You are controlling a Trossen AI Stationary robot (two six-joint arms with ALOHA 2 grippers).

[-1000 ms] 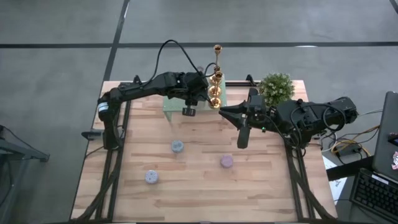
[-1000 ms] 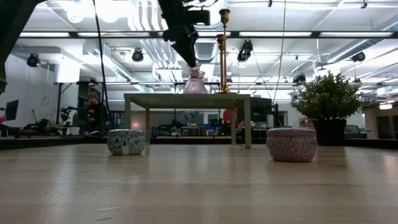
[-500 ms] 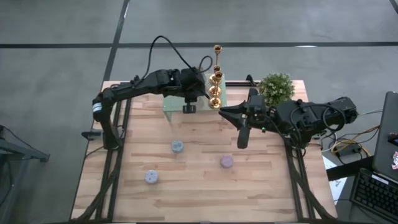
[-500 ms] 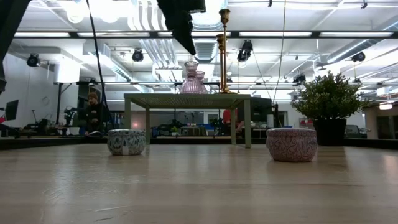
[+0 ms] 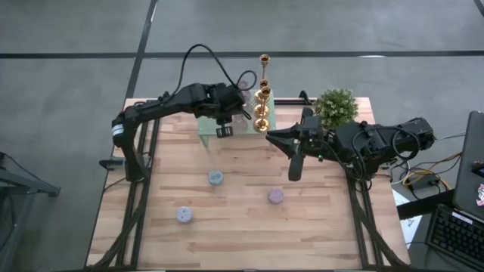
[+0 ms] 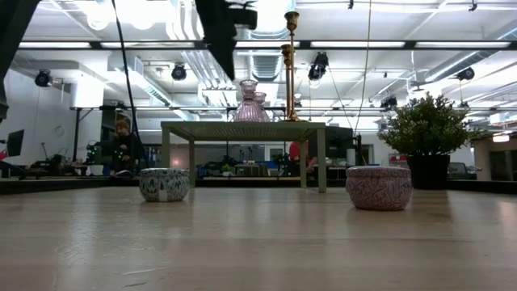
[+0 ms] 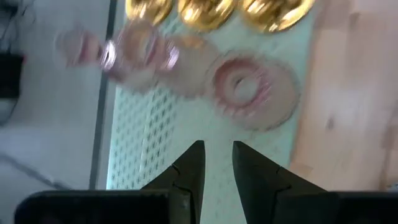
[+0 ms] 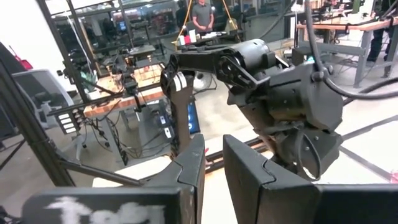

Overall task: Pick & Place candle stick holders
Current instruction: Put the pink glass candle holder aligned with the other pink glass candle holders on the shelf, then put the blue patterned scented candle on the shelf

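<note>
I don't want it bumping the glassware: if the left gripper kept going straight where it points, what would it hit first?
Probably the pale green mesh rack top; the left gripper points just short of the pink holder.

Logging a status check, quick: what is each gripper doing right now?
Left gripper: slightly open, empty, above the rack.
Right gripper: slightly open, empty.

A pale green mesh rack (image 5: 227, 127) stands at the table's (image 5: 242, 227) far edge. A bushy potted plant (image 5: 336, 106) stands near its right end.
</note>
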